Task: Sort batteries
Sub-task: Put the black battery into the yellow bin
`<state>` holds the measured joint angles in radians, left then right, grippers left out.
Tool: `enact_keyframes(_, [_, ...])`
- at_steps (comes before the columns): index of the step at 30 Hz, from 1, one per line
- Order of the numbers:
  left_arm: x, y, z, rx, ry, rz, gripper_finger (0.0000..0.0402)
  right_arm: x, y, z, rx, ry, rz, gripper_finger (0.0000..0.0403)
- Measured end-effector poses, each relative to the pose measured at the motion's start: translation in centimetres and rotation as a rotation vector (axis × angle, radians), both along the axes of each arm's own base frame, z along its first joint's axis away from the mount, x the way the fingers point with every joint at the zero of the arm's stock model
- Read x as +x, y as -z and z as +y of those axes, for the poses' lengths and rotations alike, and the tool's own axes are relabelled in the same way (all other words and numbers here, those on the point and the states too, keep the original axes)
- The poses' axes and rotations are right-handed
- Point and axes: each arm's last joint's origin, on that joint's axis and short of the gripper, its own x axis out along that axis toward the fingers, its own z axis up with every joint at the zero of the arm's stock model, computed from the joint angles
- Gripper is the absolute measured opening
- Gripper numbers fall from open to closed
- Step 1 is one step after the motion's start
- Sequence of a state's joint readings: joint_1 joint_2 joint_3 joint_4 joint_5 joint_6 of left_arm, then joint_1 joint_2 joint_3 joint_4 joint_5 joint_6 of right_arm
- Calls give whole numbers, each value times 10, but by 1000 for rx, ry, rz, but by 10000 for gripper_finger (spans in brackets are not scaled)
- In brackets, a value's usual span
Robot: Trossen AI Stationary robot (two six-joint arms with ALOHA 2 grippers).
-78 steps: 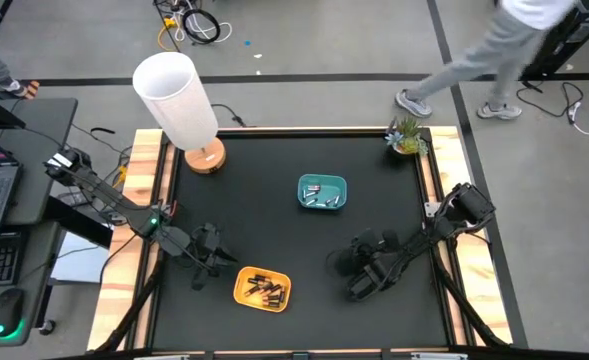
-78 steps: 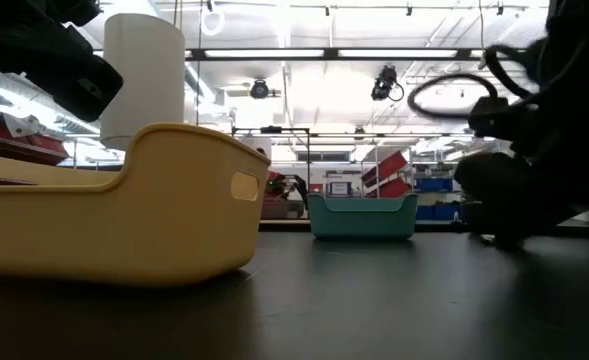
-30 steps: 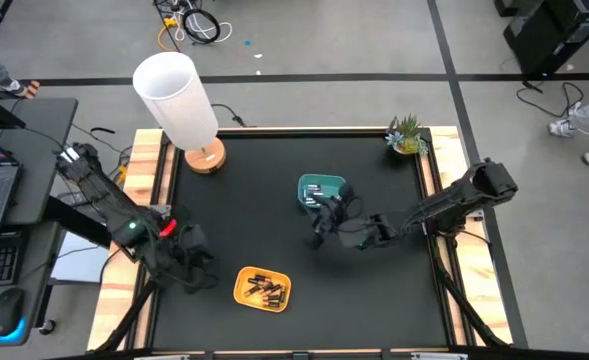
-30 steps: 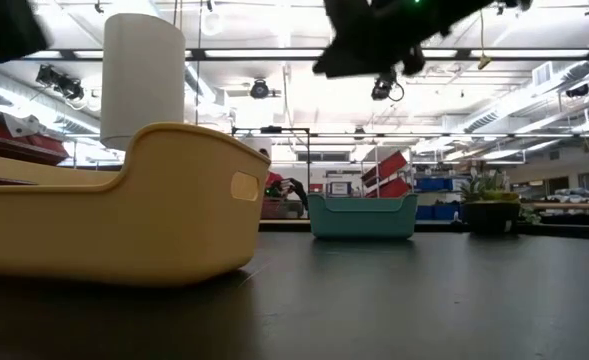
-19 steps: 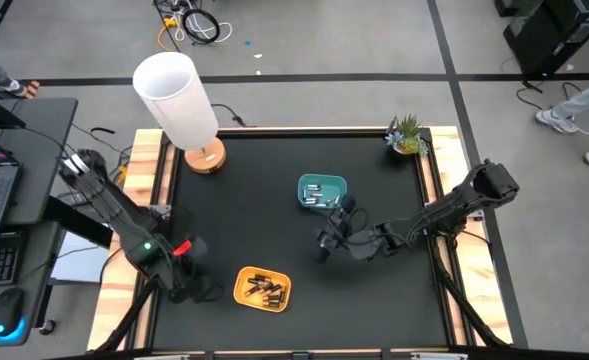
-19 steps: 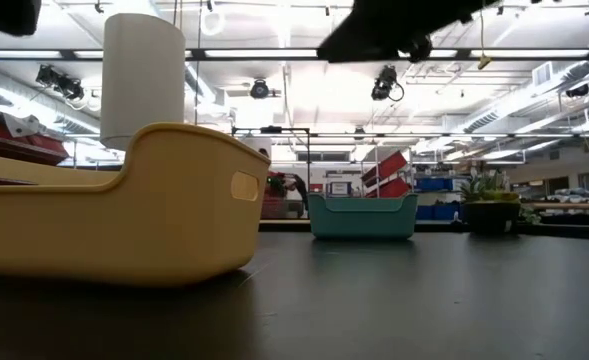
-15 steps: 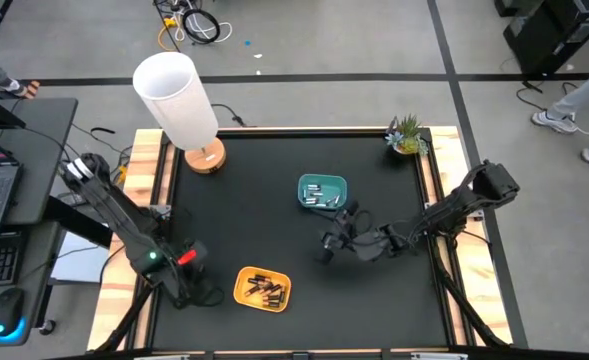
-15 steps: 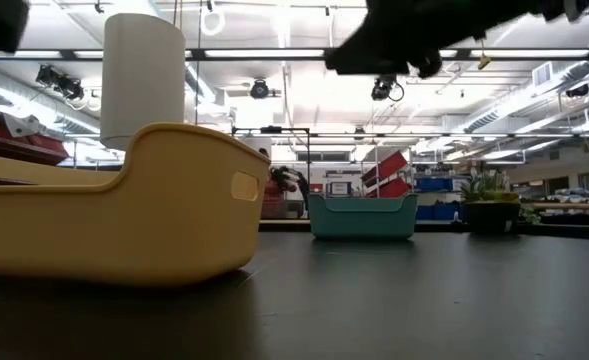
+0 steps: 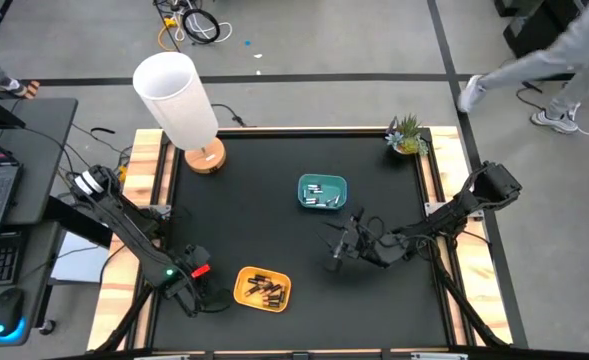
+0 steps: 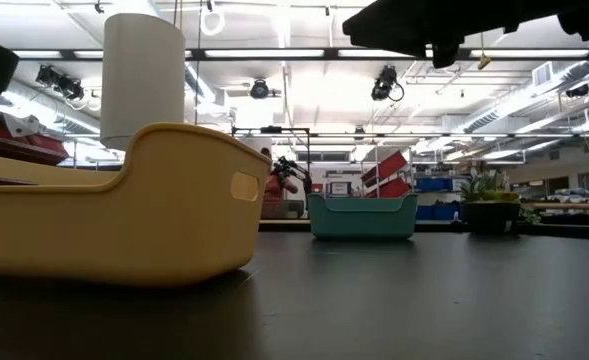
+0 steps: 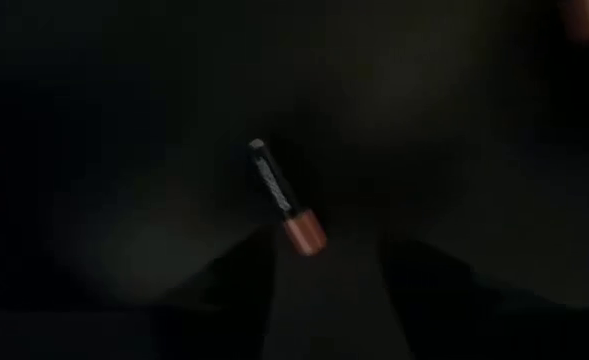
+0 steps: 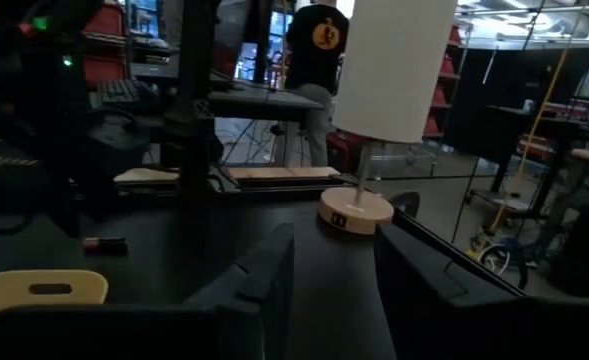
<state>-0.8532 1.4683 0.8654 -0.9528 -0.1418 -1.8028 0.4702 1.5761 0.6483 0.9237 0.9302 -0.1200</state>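
Observation:
A dark battery [image 11: 286,200] with a copper end lies on the black table in the left wrist view. Its copper end sits between the tips of my open left gripper [image 11: 324,275]; I see no touch. In the high view my left gripper [image 9: 210,299] is low by the left side of the yellow tray [image 9: 240,275], which holds several dark batteries [image 9: 264,290]. The teal tray [image 9: 321,179] holds silvery batteries [image 9: 319,197]. My right gripper [image 9: 334,258] hangs above the table, nearer than the teal tray, open with nothing between its fingers [image 12: 264,280].
A white lamp [image 9: 179,100] on a wooden foot stands at the far left and a small plant [image 9: 406,135] at the far right corner. Bare black tabletop lies between the two trays. A person walks on the floor beyond the table's far right.
My left gripper has gone toward the table's near edge and a little right, ending beside the yellow tray. My right gripper has drawn back from over the teal tray toward the near edge. The trays have stayed in place.

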Motion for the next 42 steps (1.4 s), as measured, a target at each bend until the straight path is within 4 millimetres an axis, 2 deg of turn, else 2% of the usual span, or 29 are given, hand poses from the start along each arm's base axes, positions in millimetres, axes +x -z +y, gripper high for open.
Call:
enact_keyframes(5, [0,5,2,67,-20,6,202,-2,0,5,-5,-30,0,127])
enact_keyframes(11, [-4,8,7,120,-32,27,186,-4,-1,11,-5,-54,-10,127])
enact_keyframes(21, [-9,40,13,44,-36,-47,151,-5,-2,11,-9,-55,-12,127])
enact_keyframes(24, [-10,42,14,45,-36,-48,129,-4,-2,11,-14,-55,-10,127])
enact_keyframes(26, [-9,42,14,47,-35,-51,98,-5,-2,11,-20,-55,-7,126])
enact_keyframes(28, [-9,40,13,51,-17,-54,58,-5,-2,11,-22,-55,-6,125])
enact_keyframes(32, [-4,31,11,127,20,-95,50,-5,-2,11,-23,-55,-5,123])
enact_keyframes(37, [8,-1,5,259,50,-229,50,-5,-2,11,-23,-55,-6,122])
enact_keyframes(42, [27,-38,-11,291,154,-398,50,-4,-2,11,-19,-54,-7,122])
